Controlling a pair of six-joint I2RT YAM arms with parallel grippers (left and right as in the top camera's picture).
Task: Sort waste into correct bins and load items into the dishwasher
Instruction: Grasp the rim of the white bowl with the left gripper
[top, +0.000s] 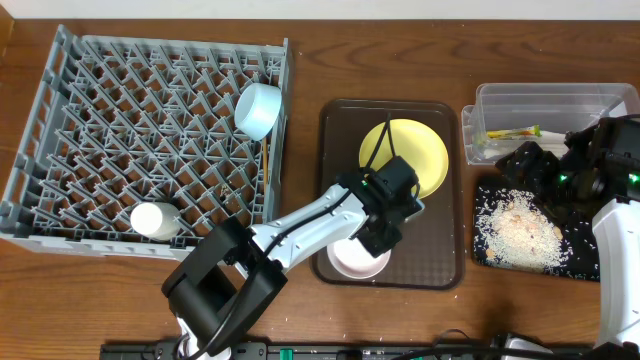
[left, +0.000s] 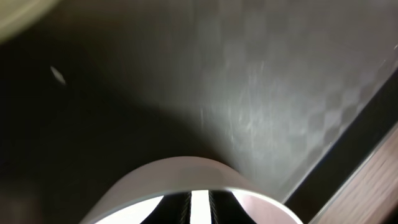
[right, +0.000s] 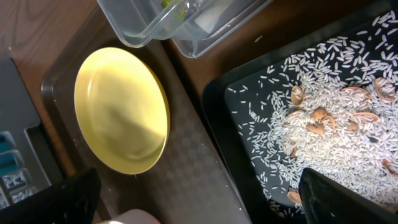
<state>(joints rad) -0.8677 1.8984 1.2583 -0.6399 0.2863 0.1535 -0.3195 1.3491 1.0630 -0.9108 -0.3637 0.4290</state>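
Observation:
The pale pink bowl (top: 360, 262) sits at the front of the brown serving tray (top: 340, 115). My left gripper (top: 372, 238) is shut on the bowl's far rim. In the left wrist view its fingers (left: 199, 208) pinch a white strip below the bowl's far rim (left: 180, 171). The yellow plate (top: 405, 155) lies on the same tray. My right gripper (top: 530, 165) is open and empty (right: 211, 205) above the black tray (top: 482, 250), which holds rice (top: 520, 230). The clear tub (top: 555, 95) holds the yellow-green wrapper (top: 510, 133).
The grey dish rack (top: 60, 130) at the left holds the light blue bowl (top: 258, 108), the white cup (top: 155, 220) and the chopsticks (top: 267, 160). Brownish shell pieces (right: 320, 118) lie among the rice. The yellow plate (right: 121, 112) is left of the black tray's rim (right: 217, 106).

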